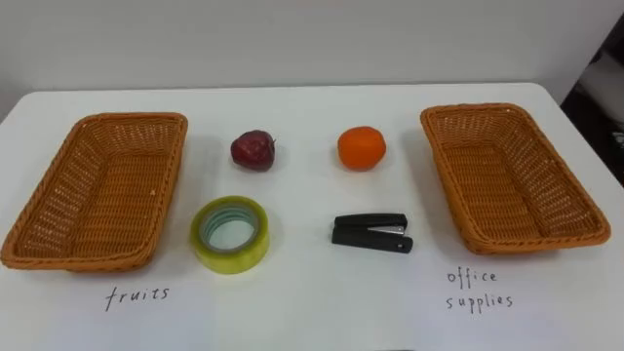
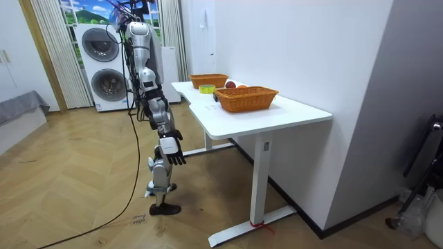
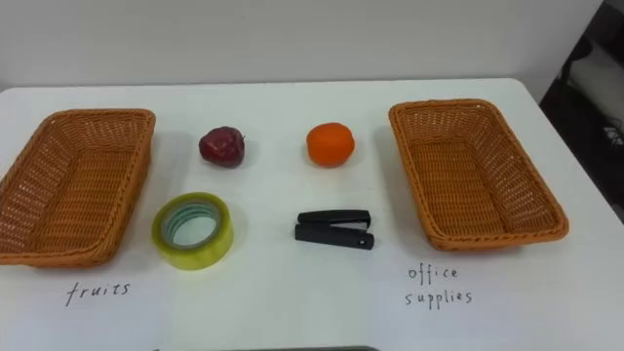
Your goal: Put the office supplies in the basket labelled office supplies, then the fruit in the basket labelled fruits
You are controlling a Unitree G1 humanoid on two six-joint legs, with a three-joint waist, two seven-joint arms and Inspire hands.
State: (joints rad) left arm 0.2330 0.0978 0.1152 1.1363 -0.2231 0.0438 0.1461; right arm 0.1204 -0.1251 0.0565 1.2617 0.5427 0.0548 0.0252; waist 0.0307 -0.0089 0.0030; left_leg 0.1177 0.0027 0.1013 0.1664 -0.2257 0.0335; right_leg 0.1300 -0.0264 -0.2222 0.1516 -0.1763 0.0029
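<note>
While the near basket (image 2: pixel 246 97) partly hides the apple (image 2: pixel 230 84), the right robot hand (image 2: pixel 171 150) hangs slack-fingered, empty.

Handwritten on table (image 1: pixel 312 127): "fruits" (image 1: pixel 137 294), "office supplies" (image 1: pixel 478 290)

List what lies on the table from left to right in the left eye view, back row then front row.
Back row: fruits basket → dark red apple → orange → office supplies basket. Front row: yellow tape roll → black stapler.
</note>
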